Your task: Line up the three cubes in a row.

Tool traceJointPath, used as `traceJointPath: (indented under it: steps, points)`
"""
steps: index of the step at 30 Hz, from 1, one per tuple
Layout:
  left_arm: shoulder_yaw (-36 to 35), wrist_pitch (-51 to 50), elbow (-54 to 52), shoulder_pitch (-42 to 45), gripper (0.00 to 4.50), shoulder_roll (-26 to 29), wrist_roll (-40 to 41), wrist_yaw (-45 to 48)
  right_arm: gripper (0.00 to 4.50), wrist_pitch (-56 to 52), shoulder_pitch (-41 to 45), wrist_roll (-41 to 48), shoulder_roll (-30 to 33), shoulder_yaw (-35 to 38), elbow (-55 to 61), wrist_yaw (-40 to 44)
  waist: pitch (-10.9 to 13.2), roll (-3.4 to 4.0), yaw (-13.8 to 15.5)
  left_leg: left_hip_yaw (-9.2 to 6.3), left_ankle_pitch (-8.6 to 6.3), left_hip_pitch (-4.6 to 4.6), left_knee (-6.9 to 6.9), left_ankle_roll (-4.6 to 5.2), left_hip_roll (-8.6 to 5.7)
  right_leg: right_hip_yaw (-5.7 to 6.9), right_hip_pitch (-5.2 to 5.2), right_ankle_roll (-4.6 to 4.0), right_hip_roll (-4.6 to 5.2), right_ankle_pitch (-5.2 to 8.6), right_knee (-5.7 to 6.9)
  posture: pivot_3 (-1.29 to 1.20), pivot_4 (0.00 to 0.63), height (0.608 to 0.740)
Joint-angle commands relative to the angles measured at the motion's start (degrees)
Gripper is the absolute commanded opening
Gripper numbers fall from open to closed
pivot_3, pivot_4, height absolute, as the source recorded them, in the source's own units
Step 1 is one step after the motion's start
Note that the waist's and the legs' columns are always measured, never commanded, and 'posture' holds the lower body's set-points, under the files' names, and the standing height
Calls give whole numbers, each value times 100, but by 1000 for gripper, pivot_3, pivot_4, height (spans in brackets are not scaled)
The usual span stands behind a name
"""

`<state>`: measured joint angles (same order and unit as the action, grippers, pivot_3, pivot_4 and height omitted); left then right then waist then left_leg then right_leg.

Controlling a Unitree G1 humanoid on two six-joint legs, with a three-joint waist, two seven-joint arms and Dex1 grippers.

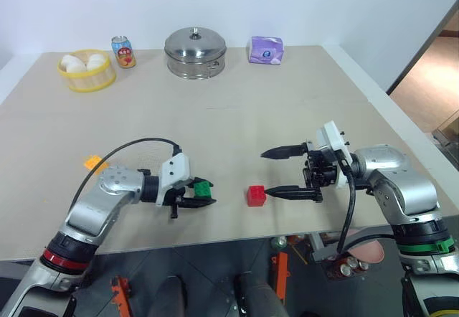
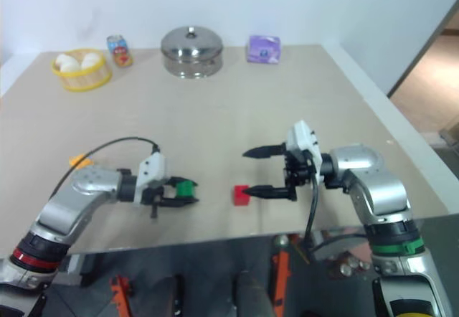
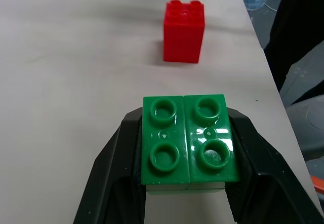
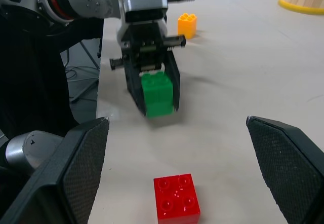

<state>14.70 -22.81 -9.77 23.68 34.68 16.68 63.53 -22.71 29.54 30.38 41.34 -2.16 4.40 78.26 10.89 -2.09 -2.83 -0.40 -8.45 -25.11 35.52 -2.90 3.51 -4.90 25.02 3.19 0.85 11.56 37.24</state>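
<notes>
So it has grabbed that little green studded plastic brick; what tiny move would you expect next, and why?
Probably the left gripper carries the green studded plastic cube, clamped between its black fingers, a little toward the red studded plastic cube and sets it down beside it. The red one sits alone on the beige table near the open right gripper, a natural start for the row.
</notes>
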Motion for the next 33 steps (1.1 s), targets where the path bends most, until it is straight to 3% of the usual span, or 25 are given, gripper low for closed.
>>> traceJointPath:
  steps: [1, 8, 26, 27, 33]
  points:
    - [168, 111, 12, 140, 1351, -110, -166, -55, 4500, -44, 39, 138, 74, 189, 272, -78, 0, 0, 1, 0, 0, -1, 0, 0, 0, 0, 0, 0, 0, 0, 0, 0, 150, 739]
    - [280, 63, 168, 105, 1351, -427, -267, -232, 4500, -176, -52, 196, 78, 206, 442, -248, 0, 0, 11, -2, -1, -5, -6, -1, 0, 1, 3, 4, -2, 3, 0, 0, 150, 739]
    - [309, 109, 319, 17, 1351, -454, -371, -214, 4500, -194, -65, 185, 101, 176, 471, -304, 0, 0, 11, -2, -1, -2, -3, -1, 0, -1, 1, 4, -3, 2, 0, 0, 150, 739]
    - [292, 88, 328, 24, 2394, -474, -346, -220, 4500, -197, -60, 183, 102, 173, 465, -302, 0, 0, 11, -3, -1, -2, -3, -1, 0, -1, 0, 4, -3, 2, 0, 0, 150, 739]
    - [266, 66, 361, 65, 4474, -507, -293, -184, 4500, -195, -55, 167, 100, 157, 441, -296, 0, 0, 11, -2, -1, -4, -3, -1, 0, -1, 1, 4, -3, 2, 0, 0, 150, 739]
